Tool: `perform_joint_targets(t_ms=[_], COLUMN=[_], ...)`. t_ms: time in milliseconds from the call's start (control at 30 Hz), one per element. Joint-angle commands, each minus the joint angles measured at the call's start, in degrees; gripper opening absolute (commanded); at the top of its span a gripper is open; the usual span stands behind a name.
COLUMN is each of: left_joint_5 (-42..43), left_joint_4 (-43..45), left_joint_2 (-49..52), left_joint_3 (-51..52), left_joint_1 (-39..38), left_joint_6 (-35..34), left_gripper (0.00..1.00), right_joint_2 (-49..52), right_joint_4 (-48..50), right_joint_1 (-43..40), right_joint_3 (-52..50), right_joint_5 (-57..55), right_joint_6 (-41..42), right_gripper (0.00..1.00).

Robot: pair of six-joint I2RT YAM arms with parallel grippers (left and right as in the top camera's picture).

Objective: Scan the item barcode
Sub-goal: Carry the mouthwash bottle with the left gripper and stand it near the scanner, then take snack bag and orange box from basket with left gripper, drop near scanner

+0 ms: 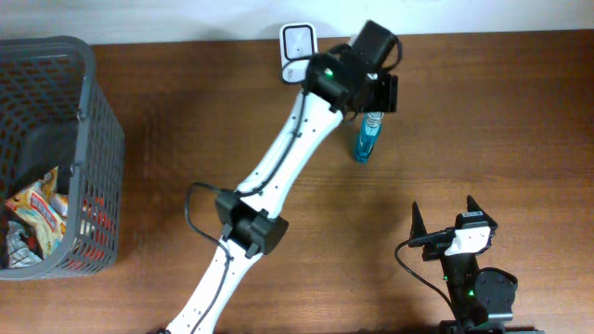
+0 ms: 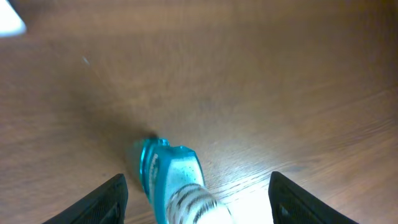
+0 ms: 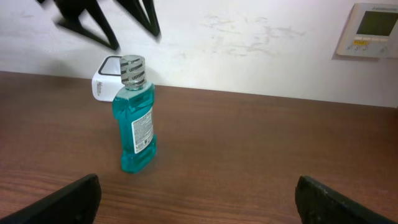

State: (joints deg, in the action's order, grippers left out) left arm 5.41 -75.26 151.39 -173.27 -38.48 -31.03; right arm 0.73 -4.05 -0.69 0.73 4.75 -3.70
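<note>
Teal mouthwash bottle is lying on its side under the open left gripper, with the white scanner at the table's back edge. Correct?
One thing is off: the mouthwash bottle is not on its side. It stands upright on the table with its cap up, as the right wrist view shows. The rest holds: the left gripper is open above it, and the white scanner is at the back edge.

My left end effector (image 2: 199, 202) hangs over the upright teal plastic mouthwash bottle (image 1: 365, 144), which stands on the brown wooden bench (image 1: 510, 111). Behind it, to its left at the far edge: the white rectangular scanner (image 1: 299, 42). Far left, the grey plastic mesh basket (image 1: 93, 139), snack packets (image 1: 37, 209) inside. My right end effector (image 1: 444, 209) sits front right, well apart from the bottle.
</note>
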Motion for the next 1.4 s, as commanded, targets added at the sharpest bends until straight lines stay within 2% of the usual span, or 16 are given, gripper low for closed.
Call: perform_joint_targets(t_ms=[0, 233, 267, 300, 367, 400, 433, 567, 667, 867, 1067, 1100, 1167, 1200, 1333, 1367], left_joint_5=[0.33, -4.2, -7.48, -7.41, -8.44, -8.22, -8.26, -8.24, -8.24, -12.26, -10.99, -11.02, -11.34, -11.52, -13.2, -13.44], left_joint_4=[-1.7, -19.67, -21.46, -21.46, -21.44, -21.46, -21.46, -21.46, -21.46, -19.45, -3.93, -1.92, 1.09, 1.95, 3.65, 3.56], left_joint_2=[-10.84, -26.21, -28.24, -29.83, -31.45, -31.52, -31.52, -31.54, -31.54, -31.5, -31.5, -31.5, -31.41, -31.34, -31.34, -31.34], left_joint_3=[-4.07, -4.11, -4.09, -4.04, -4.04, -3.96, -3.04, 5.07, 14.56, 38.29, 61.72, 64.17, 68.5, 69.81, 72.59, 72.74], left_joint_1=[4.39, 23.82, 28.35, 33.16, 42.66, 48.24, 52.0, 63.67, 70.47, 76.28, 76.52, 76.52, 76.52, 76.52, 76.52, 76.52], left_joint_6=[1.38, 8.61, 8.31, 9.66, 6.97, 6.67, 6.67, 7.32, 7.34, 4.94, 4.94, 4.94, 4.96, 4.96, 4.96, 4.96], left_gripper=[0.71, 0.79, 0.72, 0.75, 0.8, 0.89, 0.89, 0.99, 0.99, 0.99, 1.0, 0.96, 0.57, 0.51, 0.45, 0.33], right_joint_2=[-0.37, -0.37, -0.37, -0.37, -0.37, -0.37, -0.37, -0.37, -0.37, -0.37, -0.37, -0.37, -0.37, -0.37, -0.37, -0.37], right_joint_4=[-0.15, -0.15, -0.15, -0.15, -0.15, -0.15, -0.15, -0.15, -0.15, -0.15, -0.15, -0.15, -0.15, -0.15, -0.15, -0.15], right_joint_1=[0.31, 0.31, 0.31, 0.31, 0.31, 0.31, 0.31, 0.31, 0.31, 0.31, 0.31, 0.31, 0.31, 0.31, 0.31, 0.31], right_joint_3=[-0.42, -0.42, -0.42, -0.42, -0.42, -0.42, -0.42, -0.42, -0.42, -0.42, -0.42, -0.42, -0.42, -0.42, -0.42, -0.42], right_joint_5=[-0.31, -0.31, -0.31, -0.31, -0.31, -0.31, -0.31, -0.31, -0.31, -0.31, -0.31, -0.31, -0.31, -0.31, -0.31, -0.31], right_joint_6=[-0.37, -0.37, -0.37, -0.37, -0.37, -0.37, -0.37, -0.37, -0.37, -0.37, -0.37, -0.37, -0.37, -0.37, -0.37, -0.37], right_gripper=[0.98, 0.98, 0.98, 0.98, 0.98, 0.98, 0.98, 0.98, 0.98, 0.98, 0.98, 0.98, 0.98, 0.98, 0.98, 0.98])
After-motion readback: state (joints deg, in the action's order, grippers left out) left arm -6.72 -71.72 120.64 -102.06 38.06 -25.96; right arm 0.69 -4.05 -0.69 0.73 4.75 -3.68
